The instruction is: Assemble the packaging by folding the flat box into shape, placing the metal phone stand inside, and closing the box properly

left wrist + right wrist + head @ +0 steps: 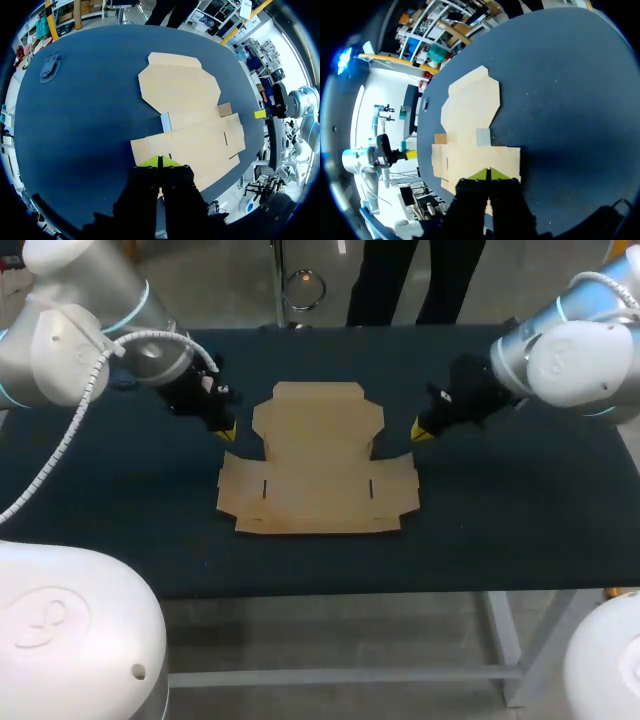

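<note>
Tabletop (120, 530) bears flat box (318, 465); left fingers (228, 430), right fingers (421, 431) pinched together.

In the head view my left arm (60, 350) covers the table's (520, 530) far left corner. So the stand (50, 67) shows best in the left wrist view, grey and too small for me to read its shape. In that view the left gripper (159, 161) blocks the box's (180, 90) nearest edge, and the right gripper (489, 174) does the same in its own view. A grey patch (165, 121) on the box I cannot identify from either wrist view. In the head view each gripper shows only a yellow tip, too small to judge any gap. My left arm and right arm (580, 360) both run off that view's edges.
</note>
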`<state>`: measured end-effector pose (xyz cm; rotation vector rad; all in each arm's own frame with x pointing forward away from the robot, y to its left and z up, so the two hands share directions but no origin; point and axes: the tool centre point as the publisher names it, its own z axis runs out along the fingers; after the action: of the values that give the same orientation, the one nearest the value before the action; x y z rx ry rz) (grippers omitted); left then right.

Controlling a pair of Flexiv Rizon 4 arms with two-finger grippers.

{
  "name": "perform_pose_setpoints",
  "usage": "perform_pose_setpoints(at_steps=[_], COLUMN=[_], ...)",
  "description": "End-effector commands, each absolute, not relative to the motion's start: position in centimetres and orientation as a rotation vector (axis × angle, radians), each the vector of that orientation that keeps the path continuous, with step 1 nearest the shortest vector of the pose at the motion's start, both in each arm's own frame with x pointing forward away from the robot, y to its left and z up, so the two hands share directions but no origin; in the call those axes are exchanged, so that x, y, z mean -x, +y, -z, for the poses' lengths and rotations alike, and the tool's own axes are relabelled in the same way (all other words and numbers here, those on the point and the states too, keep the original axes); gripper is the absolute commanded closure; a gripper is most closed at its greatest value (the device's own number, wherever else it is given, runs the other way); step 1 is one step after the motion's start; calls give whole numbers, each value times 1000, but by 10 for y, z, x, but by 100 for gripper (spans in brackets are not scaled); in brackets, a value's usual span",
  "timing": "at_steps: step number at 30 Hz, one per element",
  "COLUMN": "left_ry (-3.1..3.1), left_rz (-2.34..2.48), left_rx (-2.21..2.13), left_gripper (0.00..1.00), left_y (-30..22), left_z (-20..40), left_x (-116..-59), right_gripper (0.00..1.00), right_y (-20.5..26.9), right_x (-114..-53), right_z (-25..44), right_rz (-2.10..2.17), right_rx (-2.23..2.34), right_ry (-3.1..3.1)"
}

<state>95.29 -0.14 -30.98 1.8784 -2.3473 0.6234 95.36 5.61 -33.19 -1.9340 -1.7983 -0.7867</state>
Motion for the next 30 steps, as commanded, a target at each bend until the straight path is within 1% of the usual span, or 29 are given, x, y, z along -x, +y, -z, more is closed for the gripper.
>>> perform_pose_setpoints(at_steps=[1, 17, 30], left_ry=[-2340, -2290, -2220], left_rz=[-673, -672, -677], left_rx=[-1881, -1893, -1941], left_gripper=[100, 100, 100], left_y=[11, 16, 14], left_z=[299, 306, 322], left_x=[-928, -872, -829], right_gripper=[100, 100, 100], right_y=[44, 21, 18], right_x=[-929, -854, -816], right_z=[317, 330, 349], right_rz=[803, 804, 774], right_rx=[1946, 1984, 1972], right_ry=[-1799, -1746, -1755])
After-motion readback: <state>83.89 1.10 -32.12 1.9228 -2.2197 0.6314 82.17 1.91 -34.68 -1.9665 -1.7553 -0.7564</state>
